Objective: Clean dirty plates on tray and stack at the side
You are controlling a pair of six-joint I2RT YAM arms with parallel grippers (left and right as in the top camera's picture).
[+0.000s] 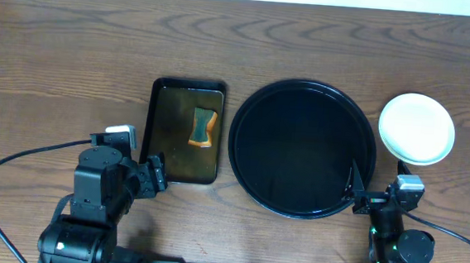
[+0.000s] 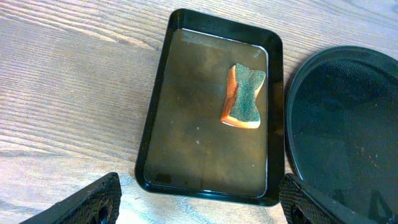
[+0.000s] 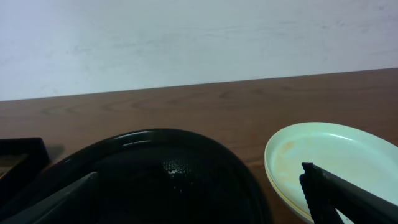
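Observation:
The large round black tray (image 1: 303, 149) lies in the middle of the table with nothing on it. The plates (image 1: 416, 128) sit stacked on the wood just right of it; in the right wrist view the top plate (image 3: 329, 158) is pale mint with a faint orange smear and a yellowish rim shows under it. My right gripper (image 1: 376, 184) hovers open at the tray's near right, one finger over the tray (image 3: 155, 180), the other over the plates. My left gripper (image 1: 155, 176) is open, holding nothing, at the near edge of the rectangular tray.
A small rectangular dark tray (image 2: 211, 112) holds brownish water and a green-and-orange sponge (image 2: 244, 96), left of the round tray (image 2: 348, 124). Black cables loop along the table's front edge at both arm bases. A pale wall bounds the far side.

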